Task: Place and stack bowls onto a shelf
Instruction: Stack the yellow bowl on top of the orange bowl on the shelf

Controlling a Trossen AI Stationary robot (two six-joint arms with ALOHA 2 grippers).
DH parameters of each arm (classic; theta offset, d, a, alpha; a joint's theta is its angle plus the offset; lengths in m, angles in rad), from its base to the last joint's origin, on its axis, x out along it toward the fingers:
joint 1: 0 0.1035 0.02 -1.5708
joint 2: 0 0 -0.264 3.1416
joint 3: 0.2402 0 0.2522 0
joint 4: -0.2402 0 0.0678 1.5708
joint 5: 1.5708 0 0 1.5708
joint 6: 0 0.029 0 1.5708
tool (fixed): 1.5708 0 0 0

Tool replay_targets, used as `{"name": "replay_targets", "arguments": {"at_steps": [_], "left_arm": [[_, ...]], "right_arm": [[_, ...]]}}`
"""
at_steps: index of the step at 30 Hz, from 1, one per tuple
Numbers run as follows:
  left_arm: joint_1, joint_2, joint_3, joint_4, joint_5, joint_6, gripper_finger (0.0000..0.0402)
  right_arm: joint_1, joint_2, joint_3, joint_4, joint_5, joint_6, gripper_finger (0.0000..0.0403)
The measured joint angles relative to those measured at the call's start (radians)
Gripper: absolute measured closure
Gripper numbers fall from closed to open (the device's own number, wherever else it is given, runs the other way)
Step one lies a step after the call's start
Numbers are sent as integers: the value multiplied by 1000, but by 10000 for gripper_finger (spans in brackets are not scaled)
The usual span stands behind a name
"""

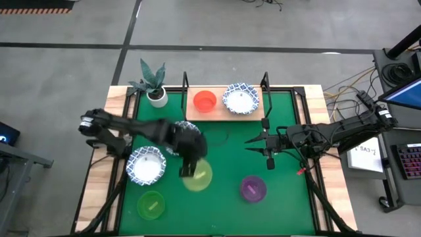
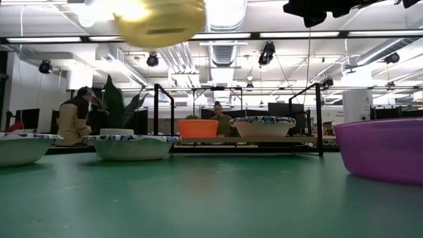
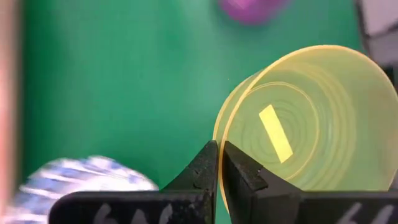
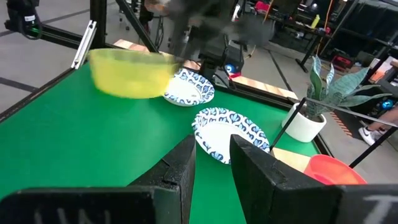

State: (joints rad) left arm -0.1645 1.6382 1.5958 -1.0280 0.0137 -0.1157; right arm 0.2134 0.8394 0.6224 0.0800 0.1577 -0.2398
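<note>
My left gripper (image 1: 189, 170) is shut on a yellow plastic bowl (image 1: 198, 178), held high over the middle of the table; it also shows in the low view (image 2: 158, 21). My right gripper (image 1: 252, 145) is open and empty, right of centre. The light-wood shelf (image 1: 223, 110) at the far edge carries a red bowl (image 1: 205, 101) and a white blue-rimmed bowl (image 1: 241, 99), each resting on its base. Another blue-rimmed bowl (image 1: 146, 164) sits at the left, and one more (image 1: 186, 127) is partly hidden under my left arm. A lime green bowl (image 1: 151, 205) and a purple bowl (image 1: 252, 189) sit near the front. My left gripper pinches the yellow bowl's rim (image 3: 219, 163) on the side nearest the table's left edge, one finger inside the bowl and one outside its wall. The fingers come from above, pointing down. The bowl is lifted clear of the table, its opening roughly upward.
A white pot with a green plant (image 1: 155, 87) stands at the far left beside the shelf. Black metal uprights (image 1: 265, 82) stand at the shelf's ends. Green table surface lies open between my two grippers. People show in the room behind the table (image 2: 74, 119).
</note>
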Motion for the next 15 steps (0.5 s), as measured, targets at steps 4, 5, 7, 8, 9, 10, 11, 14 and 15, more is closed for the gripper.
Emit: {"name": "replay_targets", "arguments": {"at_steps": [4,5,7,8,9,10,11,14,15], "left_arm": [[144,0,102,-11,-54,114,401],[185,0,119,-11,-68,130,401],[270,4,152,-12,-100,154,402],[313,8,165,-11,-110,161,402],[357,12,176,-9,-115,168,402],[399,19,187,-7,-118,172,402],[438,26,198,-2,-120,174,402],[546,60,224,7,-121,174,402],[575,74,230,7,-121,174,402]], "right_arm": [[0,0,0,-1,0,0,312],[0,0,0,-1,0,0,312],[0,0,0,-1,0,0,312],[0,0,0,-2,0,0,312],[0,0,0,-2,0,0,312],[0,0,0,-2,0,0,312],[0,0,0,-4,0,0,312],[-1,0,0,-7,0,-7,312],[-2,0,0,-9,0,-7,312]]}}
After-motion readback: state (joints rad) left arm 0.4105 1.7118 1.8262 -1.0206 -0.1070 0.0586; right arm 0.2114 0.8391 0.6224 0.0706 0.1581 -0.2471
